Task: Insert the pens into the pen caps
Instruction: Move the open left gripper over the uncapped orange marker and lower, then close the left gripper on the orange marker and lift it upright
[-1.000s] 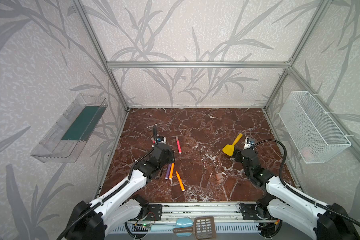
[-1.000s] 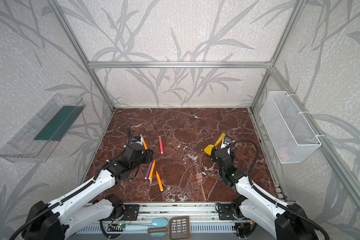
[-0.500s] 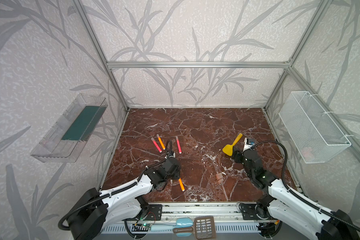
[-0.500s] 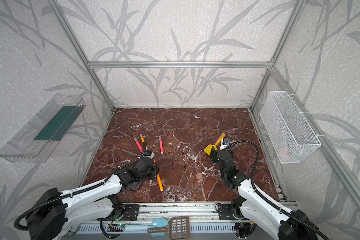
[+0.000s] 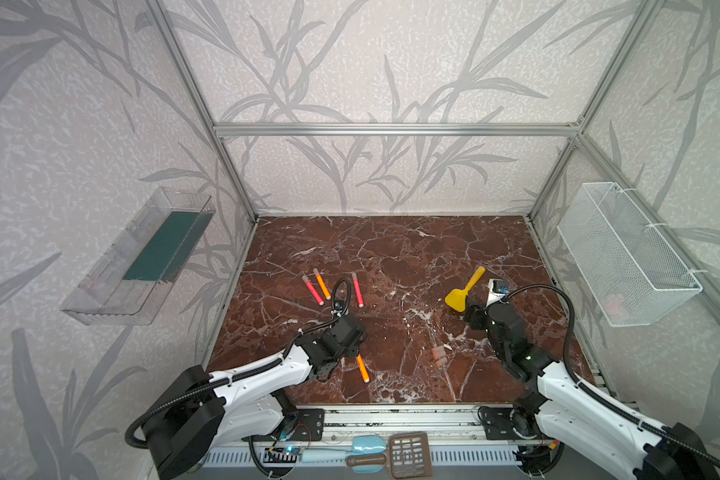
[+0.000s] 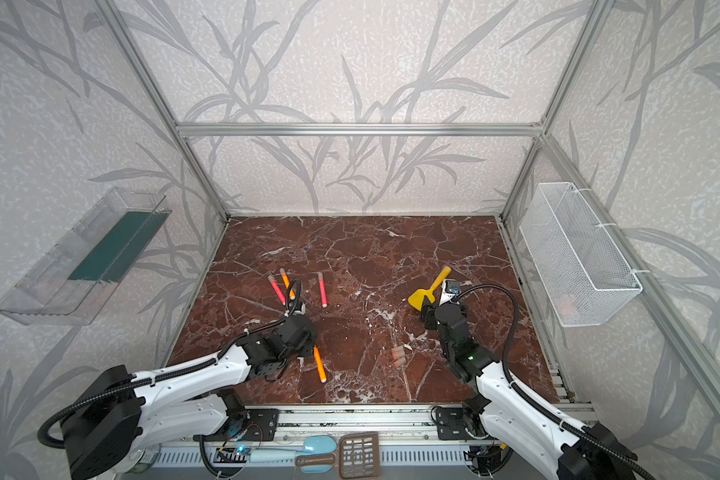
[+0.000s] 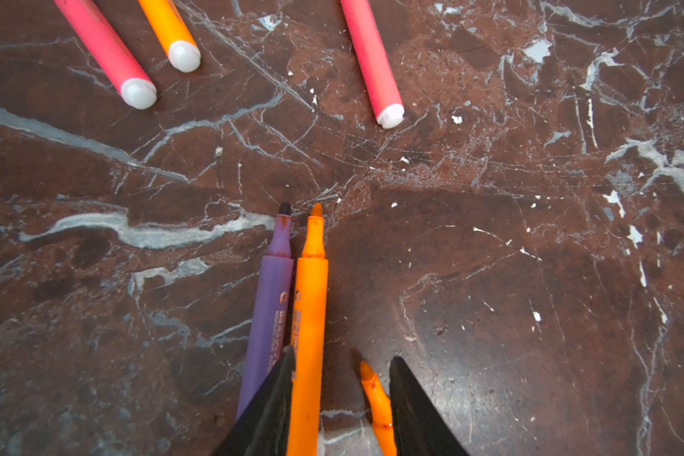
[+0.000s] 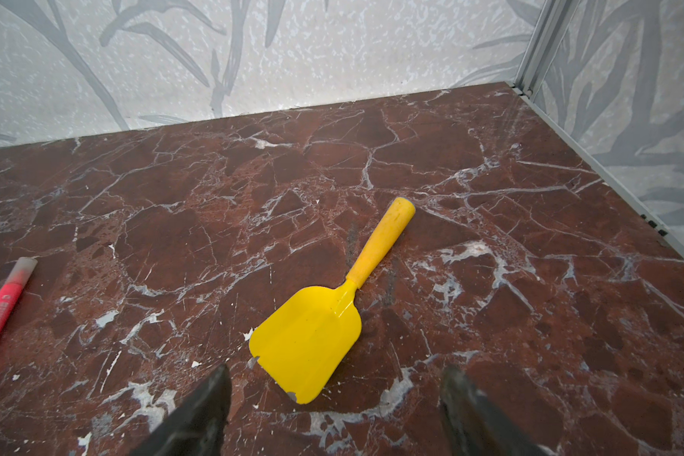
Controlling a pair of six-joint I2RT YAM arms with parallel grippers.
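Note:
My left gripper (image 7: 343, 355) is low over the marble floor (image 7: 490, 276), jaws apart. An uncapped orange pen (image 7: 311, 300) lies between the jaws against one finger (image 7: 277, 395). The tip of a second orange pen (image 7: 376, 398) lies by the other finger. An uncapped purple pen (image 7: 269, 308) lies just outside. In both top views the left gripper (image 5: 344, 334) hides them, except one orange pen (image 5: 362, 368). Farther back lie two red-pink pens (image 5: 313, 290) (image 5: 357, 289) and an orange pen (image 5: 321, 283). Pale pen caps (image 5: 438, 353) lie mid-floor. My right gripper (image 8: 336, 372) is open, empty.
A yellow spatula (image 5: 464, 291) lies just beyond the right gripper (image 5: 470, 311). A white wire basket (image 5: 624, 257) hangs on the right wall. A clear tray (image 5: 142, 257) hangs on the left wall. A blue scoop and a brown slotted spatula (image 5: 408, 455) lie on the front rail.
The left arm has swung from the back pens toward the front and lowered over the purple and orange pens, uncovering two pens behind it. Its jaws narrowed a little. The right arm barely moved.

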